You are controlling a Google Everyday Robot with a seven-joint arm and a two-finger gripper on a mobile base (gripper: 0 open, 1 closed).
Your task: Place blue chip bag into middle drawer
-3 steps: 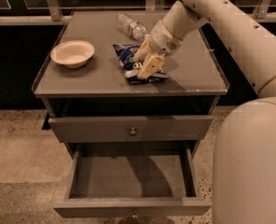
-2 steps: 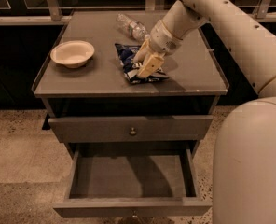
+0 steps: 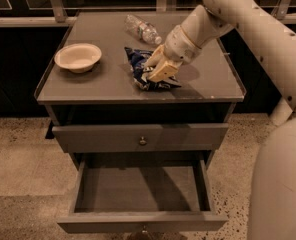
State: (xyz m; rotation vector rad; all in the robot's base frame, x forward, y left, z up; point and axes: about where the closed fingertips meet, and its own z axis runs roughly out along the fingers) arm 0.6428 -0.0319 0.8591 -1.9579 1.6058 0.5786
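The blue chip bag [image 3: 137,59] lies crumpled on the grey cabinet top [image 3: 98,86], right of centre. My gripper [image 3: 159,69] is down on the bag's right half, reaching in from the upper right, and covers part of it. The bag rests on the top and is not lifted. The middle drawer [image 3: 118,190] is pulled wide open below, with a bare grey floor; its knob [image 3: 144,230] shows at the front edge.
A cream bowl [image 3: 78,57] sits at the left of the top. A clear plastic bottle [image 3: 143,30] lies at the back, just behind the bag. The upper drawer [image 3: 98,137] is shut. My arm and body [image 3: 283,184] fill the right side.
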